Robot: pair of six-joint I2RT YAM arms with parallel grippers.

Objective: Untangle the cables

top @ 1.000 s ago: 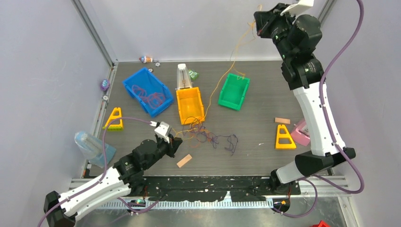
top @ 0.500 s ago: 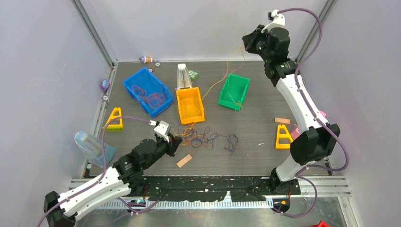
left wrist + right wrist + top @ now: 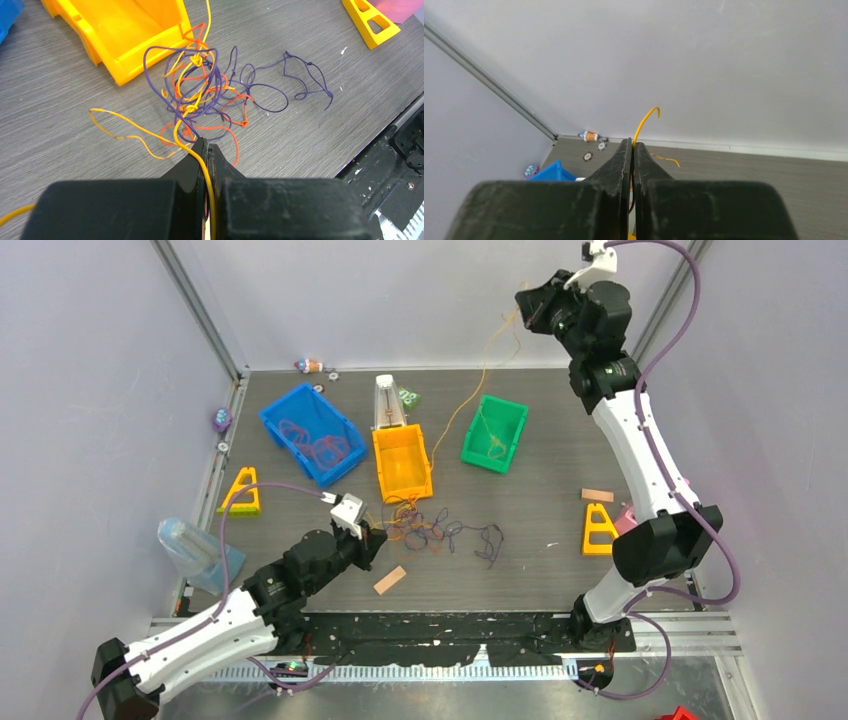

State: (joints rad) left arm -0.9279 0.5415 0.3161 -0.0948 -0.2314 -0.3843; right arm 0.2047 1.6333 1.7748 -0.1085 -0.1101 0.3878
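A tangle of purple, orange and yellow cables lies on the table in front of the yellow bin; it also shows in the left wrist view. My left gripper sits low at the tangle's left edge, shut on a yellow cable that runs into the tangle. My right gripper is raised high at the back, shut on a long yellow cable that hangs down past the green bin towards the tangle. Its free end curls above the right fingertips.
A blue bin holding reddish loops stands at the back left. Yellow triangular blocks, a wooden piece, a pink object and a clear bag lie around the table. Small items sit by the back wall.
My right arm swung in and lowered, then lifted slightly, with the yellow cable still gripped. The tangle shifted a little and bunched up. My left gripper stayed put.
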